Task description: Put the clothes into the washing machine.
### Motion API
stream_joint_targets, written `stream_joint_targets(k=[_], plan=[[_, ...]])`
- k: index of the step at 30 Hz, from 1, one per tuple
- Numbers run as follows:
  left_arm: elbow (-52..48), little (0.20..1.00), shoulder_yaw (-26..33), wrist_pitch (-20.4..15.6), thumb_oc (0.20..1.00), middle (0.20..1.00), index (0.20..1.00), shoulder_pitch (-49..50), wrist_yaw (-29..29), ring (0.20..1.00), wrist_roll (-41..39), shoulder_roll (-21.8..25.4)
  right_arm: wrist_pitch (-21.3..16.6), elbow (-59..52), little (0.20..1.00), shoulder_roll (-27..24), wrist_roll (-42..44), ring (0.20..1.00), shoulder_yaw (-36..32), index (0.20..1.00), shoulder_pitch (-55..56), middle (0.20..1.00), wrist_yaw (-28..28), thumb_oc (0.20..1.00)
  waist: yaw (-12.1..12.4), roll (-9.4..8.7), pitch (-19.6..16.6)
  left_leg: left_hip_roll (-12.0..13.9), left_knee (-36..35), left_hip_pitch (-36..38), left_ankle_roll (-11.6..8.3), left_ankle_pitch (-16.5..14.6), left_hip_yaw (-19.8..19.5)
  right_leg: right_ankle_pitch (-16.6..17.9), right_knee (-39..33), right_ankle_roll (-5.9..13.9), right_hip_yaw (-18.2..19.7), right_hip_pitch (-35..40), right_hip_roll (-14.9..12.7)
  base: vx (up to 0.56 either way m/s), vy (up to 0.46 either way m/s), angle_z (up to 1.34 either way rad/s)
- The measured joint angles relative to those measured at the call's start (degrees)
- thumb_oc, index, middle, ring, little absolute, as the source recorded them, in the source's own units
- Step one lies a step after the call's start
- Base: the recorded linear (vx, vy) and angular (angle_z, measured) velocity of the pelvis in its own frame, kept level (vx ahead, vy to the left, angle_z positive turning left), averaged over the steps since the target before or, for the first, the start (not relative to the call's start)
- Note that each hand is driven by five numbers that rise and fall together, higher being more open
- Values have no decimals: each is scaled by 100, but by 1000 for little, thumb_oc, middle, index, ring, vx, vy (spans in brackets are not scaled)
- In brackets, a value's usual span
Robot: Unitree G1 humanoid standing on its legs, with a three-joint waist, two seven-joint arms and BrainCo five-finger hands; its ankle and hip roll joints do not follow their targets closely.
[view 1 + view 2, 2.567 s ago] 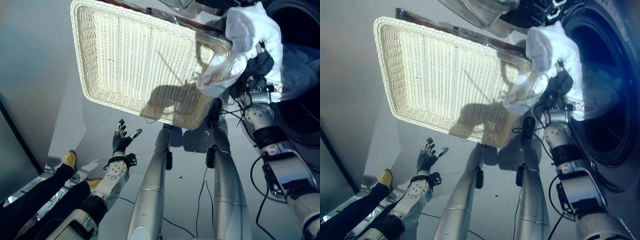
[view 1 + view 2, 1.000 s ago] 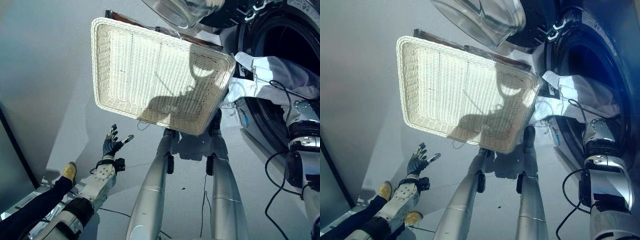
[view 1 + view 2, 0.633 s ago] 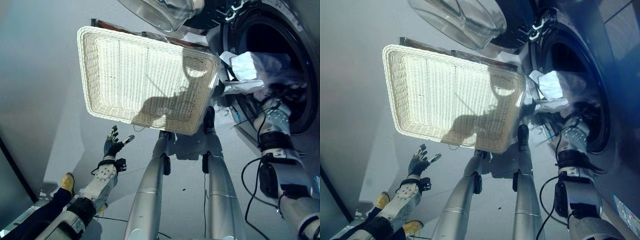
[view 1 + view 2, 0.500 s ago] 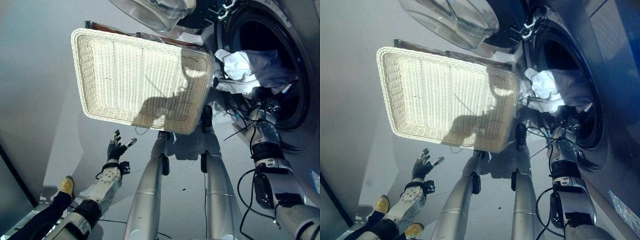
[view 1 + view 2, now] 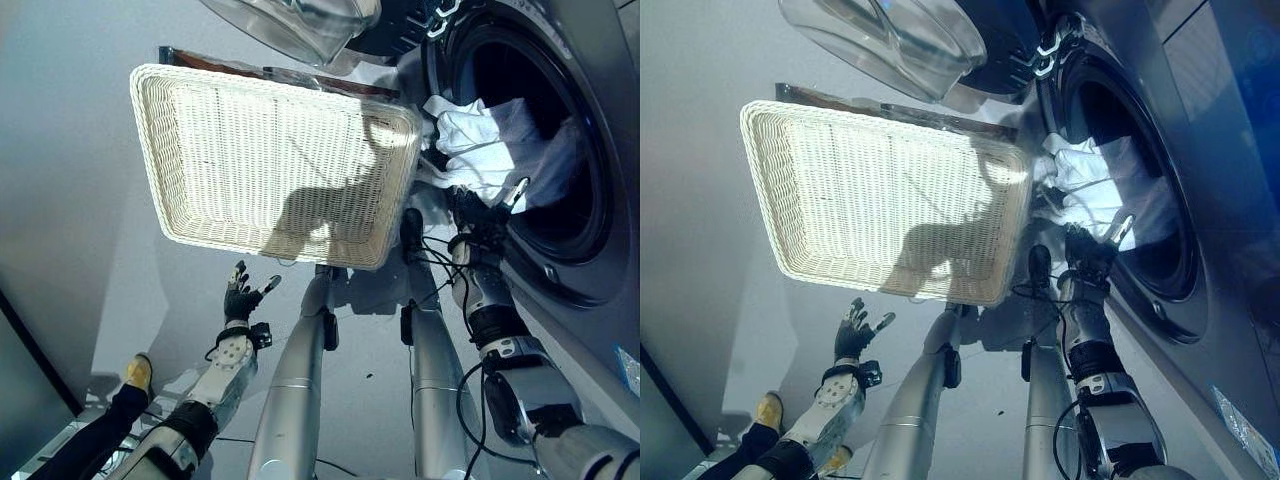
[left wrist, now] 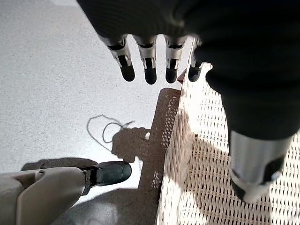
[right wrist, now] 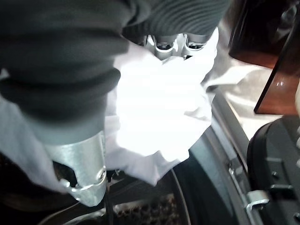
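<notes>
Open against a bunched white cloth (image 5: 480,150), the right robot hand (image 5: 478,218) sits at the right middle of the left eye view, at the mouth of the washer drum (image 5: 545,120); in the right wrist view its fingers (image 7: 174,47) lie over the cloth and the thumb stands well apart, so the grip is not firm. The cloth straddles the door rim, part inside the dark drum, part hanging out toward the basket (image 5: 150,150). The risk, as I judge it, is that stopping here lets the outer folds slide back over the rim to the floor, or leaves a tail caught when the door (image 5: 290,20) at the top of the frame swings shut; the hand needs to go deeper first. The left robot hand (image 5: 240,295) hangs lower left with fingers spread, holding nothing, beside the basket's edge. Count: one white cloth, one wicker basket with nothing in it, one washer, one clear door. A person's shoe (image 5: 138,372) shows at lower left.
</notes>
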Motion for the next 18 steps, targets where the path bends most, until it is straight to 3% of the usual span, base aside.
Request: stream_joint_targets(k=[10,18], plan=[[120,1000,4,-5,1000,1000,1000,0,35,1000,4,-263,-202,106,1000,138,1,1000,177,1000,97,1000,67,1000,10,19,-12,-1,-28,55,-13,-5,12,-4,56,-4,18,10,-1,1,11,0],[193,1000,34,3,1000,1000,1000,0,16,1000,224,-269,-586,-195,1000,-268,-140,1000,144,1000,9,1000,417,1000,102,19,-12,3,-27,57,-9,-1,4,-3,62,-4,17,15,1,1,-20,0]])
